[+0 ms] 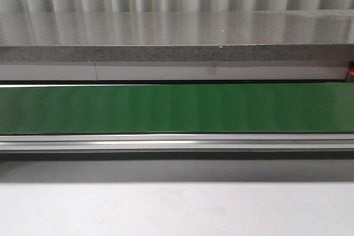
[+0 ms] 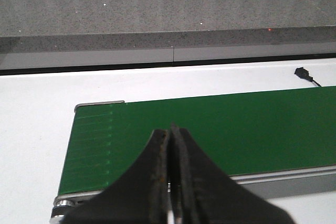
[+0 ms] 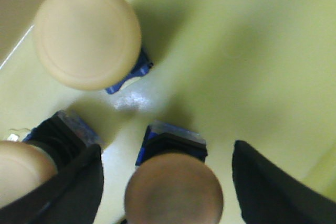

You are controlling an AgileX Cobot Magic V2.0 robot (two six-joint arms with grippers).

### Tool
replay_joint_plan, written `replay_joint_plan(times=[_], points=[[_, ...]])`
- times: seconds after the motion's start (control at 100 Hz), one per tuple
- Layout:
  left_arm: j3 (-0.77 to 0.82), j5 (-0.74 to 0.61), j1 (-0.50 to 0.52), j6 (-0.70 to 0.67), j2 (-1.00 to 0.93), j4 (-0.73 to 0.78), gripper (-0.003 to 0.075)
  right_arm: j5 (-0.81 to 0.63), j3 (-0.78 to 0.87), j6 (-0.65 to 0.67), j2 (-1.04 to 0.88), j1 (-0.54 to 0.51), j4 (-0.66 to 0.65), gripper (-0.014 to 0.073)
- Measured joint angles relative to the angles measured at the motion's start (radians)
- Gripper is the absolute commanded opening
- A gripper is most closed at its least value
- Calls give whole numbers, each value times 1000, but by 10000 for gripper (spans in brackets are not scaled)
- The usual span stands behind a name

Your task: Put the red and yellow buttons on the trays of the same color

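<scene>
Three yellow buttons (image 3: 86,35) standing on the yellow tray (image 3: 252,61), right gripper (image 3: 167,182) jaws spread around the nearest one (image 3: 174,188); left gripper (image 2: 170,145) jaws closed, empty, above the green conveyor belt (image 2: 252,129).

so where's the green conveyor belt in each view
front view: green conveyor belt runs as a band across the full width, mid-picture.
left wrist view: its end section lies behind the shut left fingers.
right wrist view: not in it.
shared landmark: speckled grey stone ledge behind the belt.
</scene>
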Motion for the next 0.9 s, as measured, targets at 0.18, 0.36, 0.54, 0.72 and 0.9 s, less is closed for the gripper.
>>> replay_joint_plan(times=[0.18,0.36,0.54,0.72,0.9], points=[[0,0,0,0,0,0,-20,1,0,0,-98,0,0,525],[0,0,0,0,0,0,-20,14,0,0,-233,5,0,525],[0,0,0,0,0,0,-20,28,0,2,-375,96,-2,525],[0,0,0,0,0,0,-20,41,0,-5,-488,281,-2,525],[0,0,0,0,0,0,-20,54,0,-45,-582,474,-12,525]])
